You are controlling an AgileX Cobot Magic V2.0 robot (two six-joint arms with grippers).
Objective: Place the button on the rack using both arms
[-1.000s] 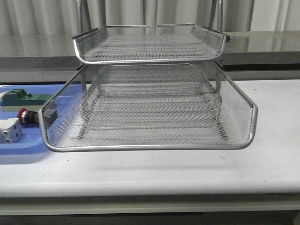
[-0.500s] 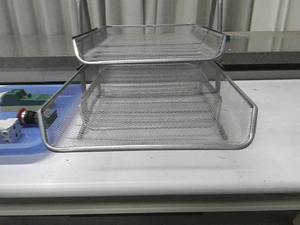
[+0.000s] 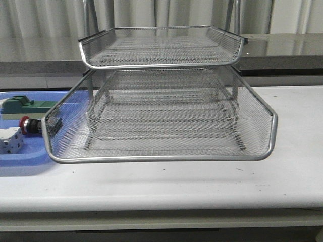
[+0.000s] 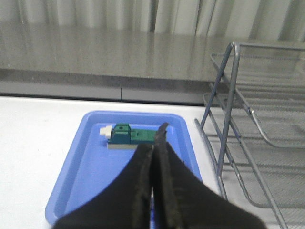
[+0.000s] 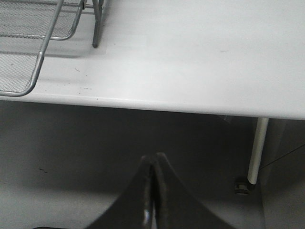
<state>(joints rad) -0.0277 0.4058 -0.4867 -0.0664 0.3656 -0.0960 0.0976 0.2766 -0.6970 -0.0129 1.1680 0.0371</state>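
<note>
The button, red cap and black body, lies on the blue tray at the far left of the front view, just left of the rack's lower tier. The silver wire-mesh rack fills the middle of the table; its frame also shows in the left wrist view and a corner of it in the right wrist view. My left gripper is shut and empty above the blue tray; the button is hidden there. My right gripper is shut and empty, above table height, out in front of the table's front edge. Neither arm shows in the front view.
A green-and-white block lies at the back of the blue tray, also in the left wrist view. A white cube-like part sits in front of the button. A table leg stands right of my right gripper.
</note>
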